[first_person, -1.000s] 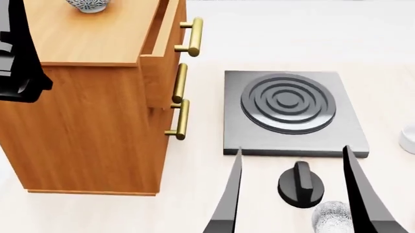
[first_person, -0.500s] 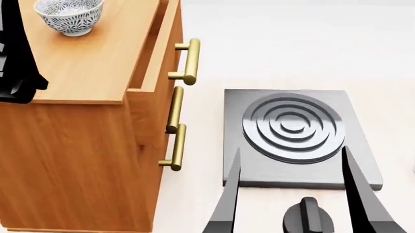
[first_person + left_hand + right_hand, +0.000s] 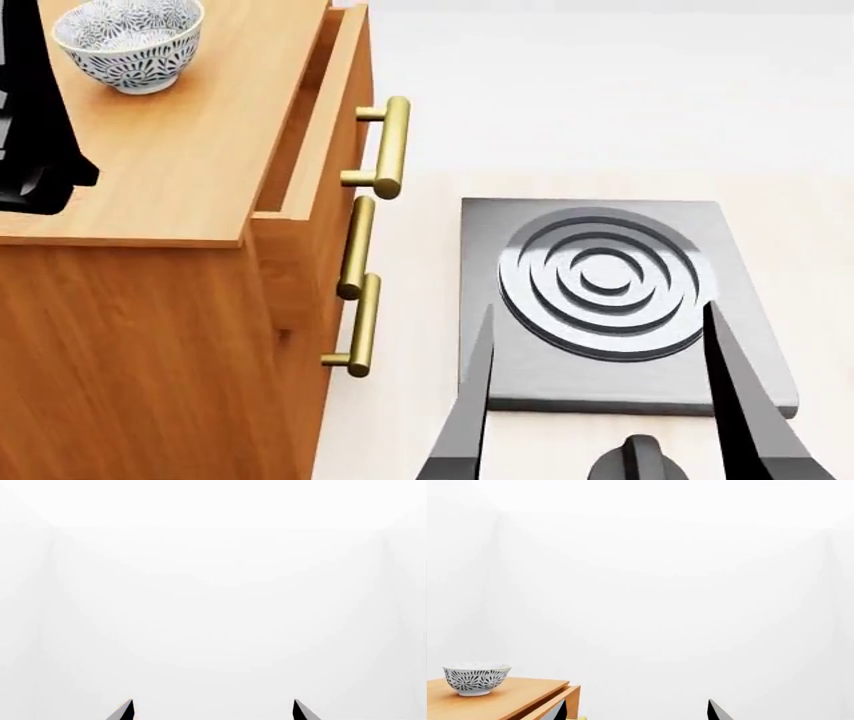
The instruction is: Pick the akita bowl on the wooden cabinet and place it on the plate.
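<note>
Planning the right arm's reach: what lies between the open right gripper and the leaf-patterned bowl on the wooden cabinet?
In the head view, the brass bar handles and bare orange-brown cabinet top separate right gripper from patterned bowl.

A simulated kitchen, bare and white-walled. A dark stove [image 3: 607,305] with a ring burner and a knob [image 3: 638,462] lies on the pale worktop [image 3: 561,120], beside a wooden cabinet [image 3: 174,250] with brass handles [image 3: 387,147] carrying a patterned bowl [image 3: 130,42].

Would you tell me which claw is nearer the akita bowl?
Left. The left arm sits just beside the akita bowl over the cabinet; the right claw hangs over the stove.
</note>
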Motion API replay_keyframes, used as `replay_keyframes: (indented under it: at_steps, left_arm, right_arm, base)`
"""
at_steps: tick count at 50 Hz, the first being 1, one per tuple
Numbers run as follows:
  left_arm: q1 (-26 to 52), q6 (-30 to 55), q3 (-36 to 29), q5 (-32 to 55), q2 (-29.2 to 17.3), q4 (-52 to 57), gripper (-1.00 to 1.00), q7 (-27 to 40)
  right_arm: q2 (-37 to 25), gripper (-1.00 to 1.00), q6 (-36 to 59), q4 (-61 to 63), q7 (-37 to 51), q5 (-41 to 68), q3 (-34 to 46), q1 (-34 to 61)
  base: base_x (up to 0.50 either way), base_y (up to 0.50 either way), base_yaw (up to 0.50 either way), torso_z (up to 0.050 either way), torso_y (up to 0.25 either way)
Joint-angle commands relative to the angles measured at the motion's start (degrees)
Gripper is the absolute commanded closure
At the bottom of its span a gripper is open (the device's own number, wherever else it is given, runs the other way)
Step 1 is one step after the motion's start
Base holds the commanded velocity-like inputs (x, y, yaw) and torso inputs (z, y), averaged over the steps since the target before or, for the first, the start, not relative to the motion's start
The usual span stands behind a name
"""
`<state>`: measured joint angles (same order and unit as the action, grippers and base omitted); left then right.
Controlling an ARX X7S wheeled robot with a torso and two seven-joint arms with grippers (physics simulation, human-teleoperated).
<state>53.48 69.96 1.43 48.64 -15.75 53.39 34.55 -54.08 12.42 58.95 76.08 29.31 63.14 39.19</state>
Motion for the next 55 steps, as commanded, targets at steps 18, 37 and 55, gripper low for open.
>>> replay_keyframes:
  at_steps: [18,37,55]
  left_arm:
    - [4.0,1.5,0.5,3.9,-0.6,-1.3,-1.00,2.6]
    - [15.7,-3.0,-8.3,-5.3,1.9,-25.7,-1.00,-0.1]
    - [34.5,-19.0,-15.1,-15.0,7.0,-69.3,-1.00,-12.9]
  right_arm:
    - [-0.1,-1.00,-1.5,-1.1,0.1,-1.1,1.6,0.4]
    - [-0.8,-1.00,-6.7,-6.1,-1.2,-2.7,1.9,-2.4]
    - [-3.2,-1.00,-8.4,-5.8,-0.1,-2.9,0.8,-3.7]
  base:
    - [0.06,0.00,0.00,0.000,0.000]
    - [0.00,0.00,0.00,0.000,0.000]
    - [0.00,0.00,0.00,0.000,0.000]
